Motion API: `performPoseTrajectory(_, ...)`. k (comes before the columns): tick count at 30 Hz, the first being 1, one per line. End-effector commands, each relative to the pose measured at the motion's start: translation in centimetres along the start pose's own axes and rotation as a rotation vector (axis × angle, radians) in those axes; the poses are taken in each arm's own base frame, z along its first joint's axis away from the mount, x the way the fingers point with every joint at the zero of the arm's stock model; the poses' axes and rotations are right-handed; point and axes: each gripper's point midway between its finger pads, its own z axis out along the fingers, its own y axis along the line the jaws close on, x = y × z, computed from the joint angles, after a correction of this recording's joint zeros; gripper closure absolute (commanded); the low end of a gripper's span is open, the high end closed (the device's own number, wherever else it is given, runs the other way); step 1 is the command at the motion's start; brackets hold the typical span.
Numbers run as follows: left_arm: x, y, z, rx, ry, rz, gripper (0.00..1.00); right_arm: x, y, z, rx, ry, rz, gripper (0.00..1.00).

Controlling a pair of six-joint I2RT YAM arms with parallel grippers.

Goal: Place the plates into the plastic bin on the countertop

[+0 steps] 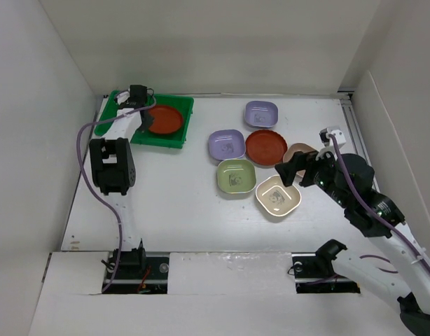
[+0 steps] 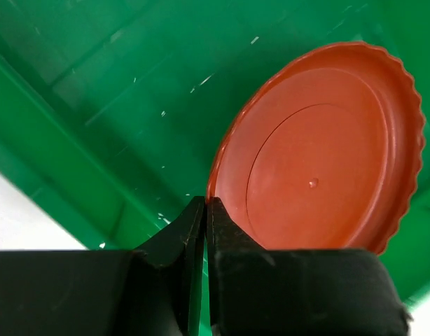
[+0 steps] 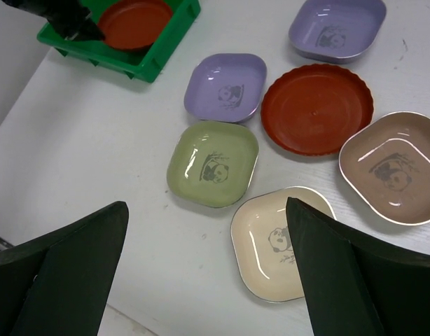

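Observation:
My left gripper (image 1: 146, 126) reaches into the green plastic bin (image 1: 174, 105) and is shut on the rim of a round red plate (image 1: 164, 119). The left wrist view shows the fingers (image 2: 206, 201) pinching that plate's edge (image 2: 320, 147) above the bin floor (image 2: 96, 105). My right gripper (image 1: 288, 171) is open and empty, hovering (image 3: 206, 206) over the countertop near the tan-pink plate and the cream plate (image 3: 274, 241). On the countertop also lie two lavender plates (image 3: 225, 87) (image 3: 337, 28), a second red plate (image 3: 316, 108) and a pale green plate.
White walls enclose the countertop (image 1: 180, 196) on the left, back and right. The bin stands at the back left corner. The loose plates cluster at the centre right, close together. The arm bases (image 1: 131, 266) sit at the near edge.

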Motion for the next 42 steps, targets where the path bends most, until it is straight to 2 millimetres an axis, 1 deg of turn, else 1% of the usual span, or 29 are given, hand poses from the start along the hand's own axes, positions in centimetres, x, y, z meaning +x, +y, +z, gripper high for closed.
performPoseTrajectory(1, -4.6, -2.5, -2.4, 0.073, -0.094, -0.033, 1.0, -0.5, 0.8, 0.1, -0.041, -0.034, 0.004, 0.0)
performPoseTrajectory(3, -4.7, -2.5, -2.1, 0.055, -0.091, -0.029, 1.0, -0.5, 0.8, 0.1, -0.041, -0.034, 0.004, 0.0)
performPoseTrajectory(4, -4.9, -2.5, -1.8, 0.05, -0.098, -0.03, 0.95, -0.5, 0.8, 0.1, -0.041, -0.034, 0.004, 0.0)
performPoseTrajectory(5, -5.0, -2.6, -1.9, 0.043, -0.091, -0.027, 0.84, -0.5, 0.8, 0.1, -0.041, -0.034, 0.004, 0.0)
performPoseTrajectory(7, -5.3, -2.8, -2.1, 0.049, -0.097, -0.03, 0.5, 0.1, 0.6, 0.5, -0.035, -0.015, 0.002, 0.0)
performPoseTrajectory(8, -5.6, -2.9, -2.6, 0.057, -0.106, -0.033, 0.21, 0.2, 0.4, 0.8, -0.022, -0.01, 0.001, 0.0)
performPoseTrajectory(10, -6.6, -3.4, -4.2, 0.1, -0.138, -0.049, 0.0, 0.6, 0.4, 1.2, -0.02, -0.003, 0.0, 0.0)
performPoseTrajectory(15, -8.0, -6.1, -9.4, 0.21, -0.208, 0.019, 0.0, 1.1, 0.5, 2.0, -0.02, 0.025, -0.003, 0.0)
performPoseTrajectory(16, -9.0, -7.2, -12.0, 0.261, -0.251, 0.02, 0.0, 1.3, 0.3, 2.3, -0.007, 0.031, -0.004, 0.0)
performPoseTrajectory(17, -7.8, -8.5, -13.4, 0.297, -0.248, 0.04, 0.0, 1.4, -0.1, 2.5, 0.008, 0.028, -0.005, 0.0)
performPoseTrajectory(20, -6.1, -10.0, -17.5, 0.368, -0.255, 0.082, 0.0, 2.8, -2.0, 4.3, 0.108, 0.076, 0.0, 0.0)
performPoseTrajectory(21, -3.9, -11.0, -18.6, 0.399, -0.233, 0.116, 0.0, 2.7, -2.9, 4.8, 0.145, 0.075, 0.017, 0.0)
performPoseTrajectory(22, -3.3, -11.5, -19.9, 0.413, -0.238, 0.127, 0.0, 2.6, -3.2, 5.4, 0.157, 0.07, 0.022, 0.0)
performPoseTrajectory(24, -0.1, -12.0, -22.4, 0.448, -0.215, 0.168, 0.0, 4.2, -3.9, 7.4, 0.161, 0.13, 0.013, 0.0)
performPoseTrajectory(25, 0.9, -11.9, -23.3, 0.455, -0.211, 0.174, 0.0, 4.1, -4.9, 8.1, 0.192, 0.145, 0.024, 0.0)
performPoseTrajectory(26, 2.9, -11.3, -23.1, 0.45, -0.19, 0.193, 0.0, 2.8, -5.4, 8.9, 0.218, 0.129, 0.03, 0.02)
performPoseTrajectory(27, 4.2, -11.7, -25.5, 0.5, -0.196, 0.209, 0.0, 4.0, -6.9, 10.6, 0.27, 0.2, 0.002, 0.02)
performPoseTrajectory(28, 4.9, -11.3, -26.1, 0.501, -0.195, 0.206, 0.0, 3.8, -7.9, 11.5, 0.306, 0.221, -0.007, 0.02)
performPoseTrajectory(29, 6.6, -10.4, -25.8, 0.492, -0.165, 0.218, 0.0, 1.7, -9.0, 12.1, 0.341, 0.21, -0.003, 0.02)
performPoseTrajectory(30, 6.8, -9.9, -27.1, 0.514, -0.17, 0.218, 0.0, 2.8, -10.5, 14.2, 0.372, 0.271, -0.025, 0.02)
performPoseTrajectory(32, 7.8, -9.0, -27.7, 0.546, -0.132, 0.206, 0.0, 2.7, -13.1, 15.9, 0.411, 0.319, -0.044, 0.02)
performPoseTrajectory(33, 8.4, -7.9, -28.0, 0.559, -0.121, 0.209, 0.0, 0.7, -13.6, 17.1, 0.419, 0.299, -0.054, 0.03)
performPoseTrajectory(34, 8.6, -7.2, -28.2, 0.554, -0.117, 0.212, 0.0, 2.9, -15.5, 19.3, 0.441, 0.396, -0.088, 0.05)
performPoseTrajectory(35, 8.6, -6.7, -28.4, 0.556, -0.119, 0.21, 0.0, 3.0, -16.9, 20.1, 0.48, 0.429, -0.106, 0.06)
performPoseTrajectory(36, 9.1, -5.7, -28.1, 0.54, -0.112, 0.235, 0.0, 1.3, -18.3, 20.8, 0.514, 0.428, -0.116, 0.09)
performPoseTrajectory(37, 8.9, -4.7, -28.7, 0.533, -0.12, 0.243, 0.0, 3.7, -20.0, 22.2, 0.533, 0.515, -0.151, 0.09)
performPoseTrajectory(39, 8.8, -3.7, -29.0, 0.52, -0.127, 0.257, 0.0, 3.8, -21.7, 23.6, 0.509, 0.536, -0.145, 0.09)
performPoseTrajectory(41, 9.0, -2.6, -29.4, 0.525, -0.133, 0.264, 0.0, 6.0, -22.8, 24.7, 0.438, 0.583, -0.109, 0.09)
performPoseTrajectory(42, 9.0, -2.2, -29.4, 0.525, -0.137, 0.276, 0.0, 6.2, -22.1, 25.5, 0.342, 0.574, -0.082, 0.09)
